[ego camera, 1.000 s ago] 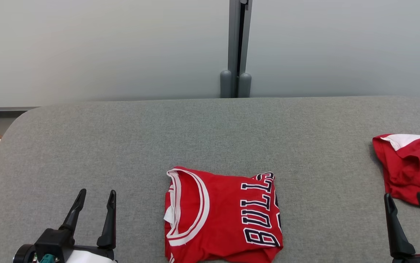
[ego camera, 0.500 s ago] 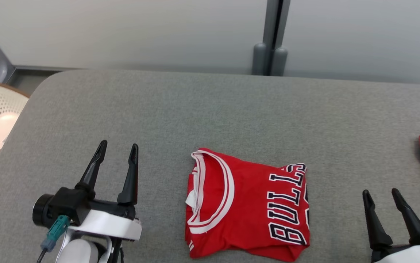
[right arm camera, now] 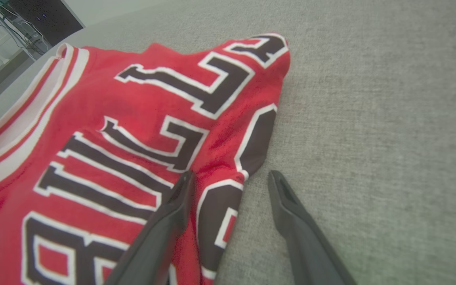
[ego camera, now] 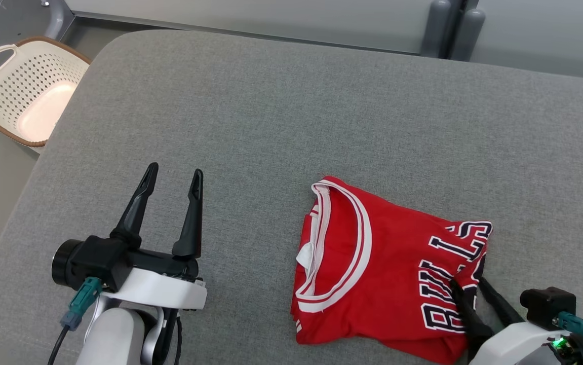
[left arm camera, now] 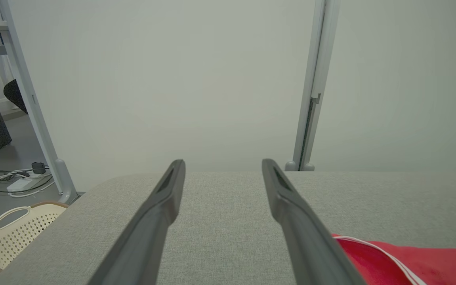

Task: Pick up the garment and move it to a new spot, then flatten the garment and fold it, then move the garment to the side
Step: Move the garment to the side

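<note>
The garment [ego camera: 382, 263] is a red jersey with white trim and dark lettering, lying folded on the grey table [ego camera: 271, 101]. My right gripper [ego camera: 467, 281] is open at the jersey's right edge. In the right wrist view this gripper [right arm camera: 231, 174] straddles that edge: its left finger lies over the lettered cloth [right arm camera: 132, 118] and its right finger over bare table. My left gripper [ego camera: 176, 170] stands open over bare table to the left of the jersey, holding nothing. The left wrist view has its fingers [left arm camera: 223, 162] apart and a red corner of the garment [left arm camera: 390, 257] at lower right.
A cream perforated basket [ego camera: 28, 86] sits on the floor beyond the table's rounded left corner, also in the left wrist view [left arm camera: 14, 233]. A grey post [ego camera: 448, 25] stands against the wall behind the table. Bare cloth surface stretches behind and left of the jersey.
The head camera has swung left and down. My right gripper has moved in from the right onto the jersey's right edge. My left gripper has moved only slightly.
</note>
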Robot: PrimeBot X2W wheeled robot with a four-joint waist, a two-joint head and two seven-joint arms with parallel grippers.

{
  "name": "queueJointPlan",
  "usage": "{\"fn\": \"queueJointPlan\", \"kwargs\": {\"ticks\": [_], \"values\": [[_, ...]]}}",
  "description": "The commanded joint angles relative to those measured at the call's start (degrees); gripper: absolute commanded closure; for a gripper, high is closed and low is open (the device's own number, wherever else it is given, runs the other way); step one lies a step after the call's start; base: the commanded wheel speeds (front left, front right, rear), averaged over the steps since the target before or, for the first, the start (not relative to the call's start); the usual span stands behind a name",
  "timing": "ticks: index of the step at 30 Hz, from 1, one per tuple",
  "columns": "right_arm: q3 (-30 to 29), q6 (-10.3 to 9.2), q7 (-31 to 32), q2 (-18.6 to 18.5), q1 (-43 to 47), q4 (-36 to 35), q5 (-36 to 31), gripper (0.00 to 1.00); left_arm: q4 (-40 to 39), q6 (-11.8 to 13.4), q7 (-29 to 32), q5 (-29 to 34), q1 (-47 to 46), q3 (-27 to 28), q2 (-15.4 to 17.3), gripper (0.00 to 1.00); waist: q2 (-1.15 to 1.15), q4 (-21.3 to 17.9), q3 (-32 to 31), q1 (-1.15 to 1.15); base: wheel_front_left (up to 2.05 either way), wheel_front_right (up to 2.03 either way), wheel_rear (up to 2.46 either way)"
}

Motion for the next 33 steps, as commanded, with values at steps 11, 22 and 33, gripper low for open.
{"fn": "queueJointPlan", "kwargs": {"ticks": [11, 22, 33], "values": [[-1.5, -0.08, 3.6, -2.2, 0.2, -4.7, -1.9, 1.0, -1.8, -0.3, -0.1, 2.4, -0.7, 0.6, -0.1, 0.0, 0.0, -3.9, 0.3, 0.0, 0.0, 0.0, 0.0], [-4.2, -0.06, 2.8, -8.1, -0.4, -9.6, -3.3, 1.0, -4.9, -1.3, -0.1, 3.7, -1.1, 1.0, 0.4, 0.0, 0.0, -20.5, 1.8, 0.0, 0.0, 0.0, 0.0], [-3.3, -0.07, -0.9, -13.9, -17.8, -5.5, -1.1, 1.0, -8.9, -1.6, -0.1, 4.8, -5.2, 1.2, 2.3, 0.0, 0.0, -30.8, 9.2, 0.0, 0.0, 0.0, 0.0]]}}
